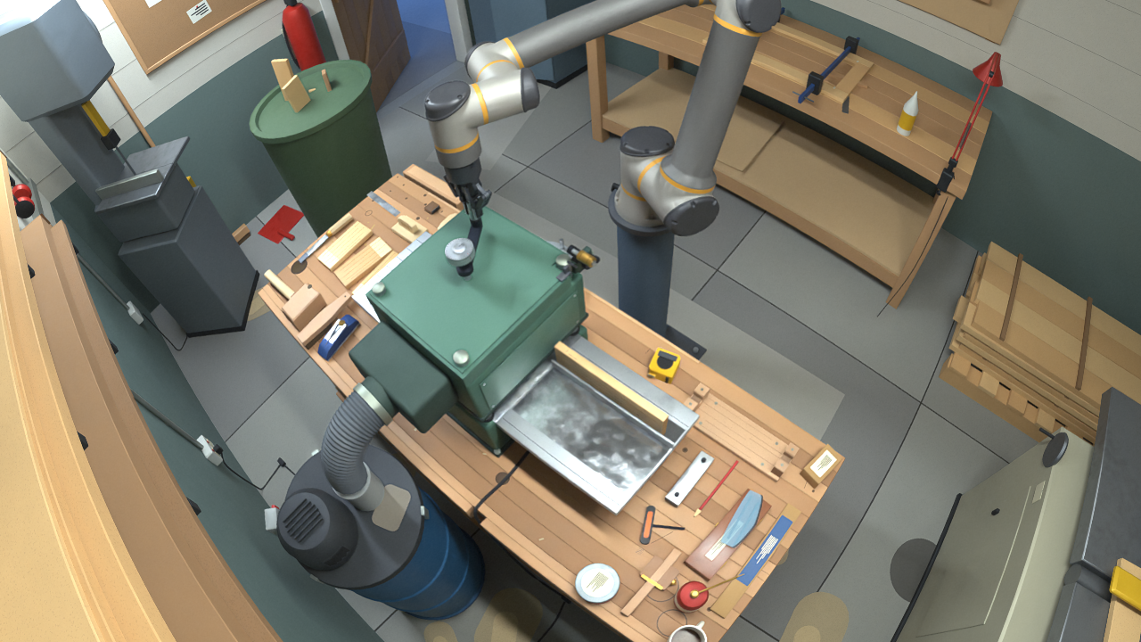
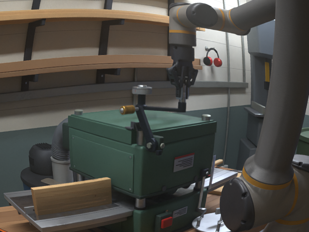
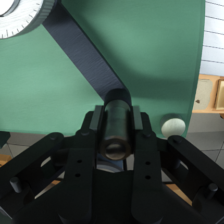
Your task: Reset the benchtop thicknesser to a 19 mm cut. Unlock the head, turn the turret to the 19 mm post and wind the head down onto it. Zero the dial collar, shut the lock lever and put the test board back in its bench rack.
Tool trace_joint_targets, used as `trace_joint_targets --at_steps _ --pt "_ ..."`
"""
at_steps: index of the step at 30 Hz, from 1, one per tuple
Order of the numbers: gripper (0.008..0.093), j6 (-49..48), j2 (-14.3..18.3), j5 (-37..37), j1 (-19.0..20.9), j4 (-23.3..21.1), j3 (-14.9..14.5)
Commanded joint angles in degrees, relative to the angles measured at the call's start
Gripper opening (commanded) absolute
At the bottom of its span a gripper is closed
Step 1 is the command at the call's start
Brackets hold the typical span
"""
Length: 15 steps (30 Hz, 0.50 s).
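Note:
The dark crank arm (image 3: 83,62) runs from the dial collar (image 1: 459,251) (image 2: 141,90) (image 3: 18,15) out over the green thicknesser head (image 1: 479,295) (image 2: 139,139) and ends in an upright crank handle (image 3: 116,125) (image 2: 182,101). The crank handle is gripped by my closed gripper (image 3: 116,122) (image 2: 183,96) (image 1: 475,214), which hangs straight down over the head's far side. The lock lever (image 2: 146,127), with its brass knob (image 2: 127,109), stands tilted up on the head's side. The test board (image 1: 610,386) (image 2: 71,194) stands on edge on the metal outfeed table (image 1: 594,435).
A green bin (image 1: 323,136) stands beyond the bench's far end, and a dust extractor (image 1: 359,511) with its hose joins the machine's left side. Wood offcuts (image 1: 351,255), a tape measure (image 1: 662,363) and small tools lie about the bench. My arm's pedestal (image 1: 650,255) rises beside it.

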Motion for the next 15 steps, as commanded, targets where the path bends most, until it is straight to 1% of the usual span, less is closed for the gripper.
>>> trace_joint_targets --at_steps 1,5,15 --pt "0.0080 0.00 -0.05 0.01 0.01 0.04 -0.06" --pt "0.0080 0.00 -0.04 0.01 0.01 0.04 -0.06" --pt "0.0280 0.00 -0.04 0.01 0.01 0.04 -0.06"
